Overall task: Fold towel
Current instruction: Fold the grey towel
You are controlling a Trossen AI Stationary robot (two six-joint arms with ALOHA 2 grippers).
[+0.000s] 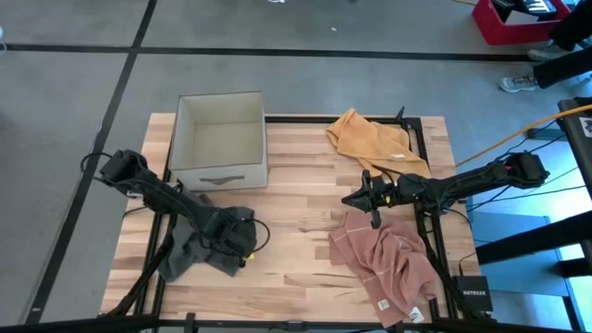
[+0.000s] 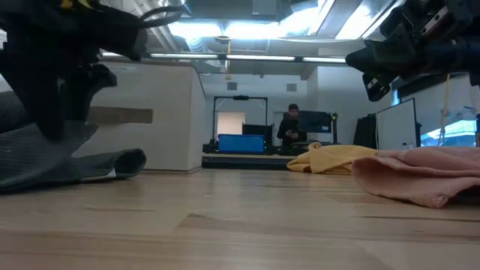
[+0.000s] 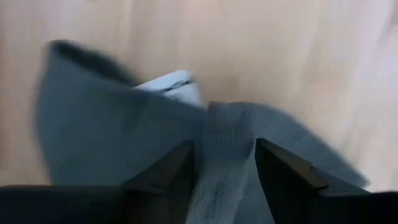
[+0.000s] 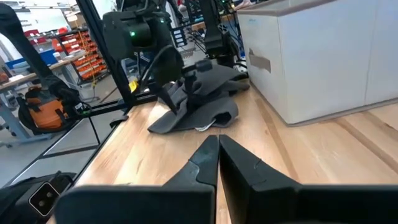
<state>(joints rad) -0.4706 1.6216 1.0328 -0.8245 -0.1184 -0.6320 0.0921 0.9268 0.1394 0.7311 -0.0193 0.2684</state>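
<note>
Grey towel [image 1: 199,245] lying crumpled at about 8 o'clock on the counter [image 1: 296,240], just in front of the open beige box [image 1: 220,139], partly under the left gripper [image 1: 242,242]. Judged soft, limp and light: no stiffness to hold a shape, likely to sag and drag when lifted, not fragile, grippy enough in its weave not to slip from a firm pinch. Left jaws parted to a middling gap, straddling a raised ridge of grey cloth in the left wrist view [image 3: 224,155]; whether any cloth is actually pinched, cannot tell. Best hold probably at a corner or along a hem, not the bunched middle, so the cloth opens flat. White tag [image 3: 171,84] poking out near one edge, a likely guide to a hem.

Right gripper [image 1: 356,197] hovering near the centre of the counter, jaws closed on nothing. Pink towel [image 1: 384,268] at 5 o'clock, yellow towel [image 1: 370,139] at 1 o'clock, both untouched and rumpled.
</note>
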